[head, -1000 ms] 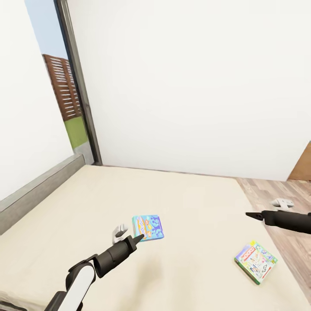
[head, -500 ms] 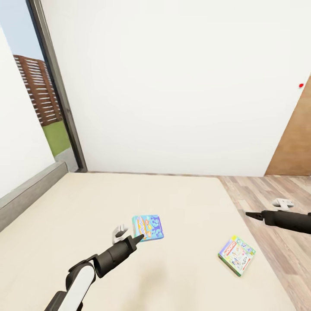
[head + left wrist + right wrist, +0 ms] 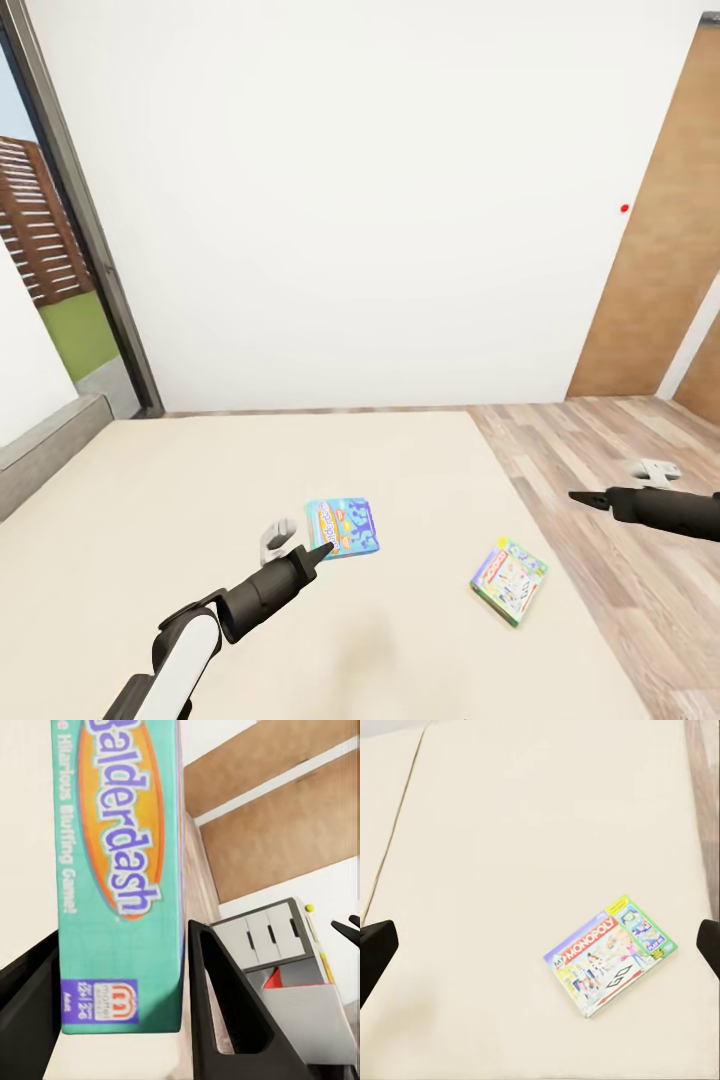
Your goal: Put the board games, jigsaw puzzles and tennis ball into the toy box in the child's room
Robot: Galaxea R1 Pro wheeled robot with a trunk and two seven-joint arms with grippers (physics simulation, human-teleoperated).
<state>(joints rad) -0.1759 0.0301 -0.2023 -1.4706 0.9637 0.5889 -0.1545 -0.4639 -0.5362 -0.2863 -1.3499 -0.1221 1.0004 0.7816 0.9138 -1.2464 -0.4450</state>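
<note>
While our left tool [image 3: 322, 551] pinches the blue game box [image 3: 342, 527] by one edge above the bed [image 3: 150, 500], it could swing loose; our right tool [image 3: 540, 945] gapes over the Monopoly box [image 3: 610, 954].

— What sits around the left claw [image 3: 322, 549]?
— Its two dark fingers [image 3: 225, 1005] are closed on the blue Balderdash box [image 3: 342, 527], so the gap between them is taken. Below and to both sides of it lies bare cream bed [image 3: 150, 500].

— And the right claw [image 3: 578, 497]?
— It hangs over the bed near its edge, with open air all round it. Its fingertips stand wide apart at the two sides of its wrist view.

— Anything below it?
— The Monopoly box [image 3: 611, 954] lies flat on the bed, ahead between those tips, with bare mattress on all sides of it.
</note>
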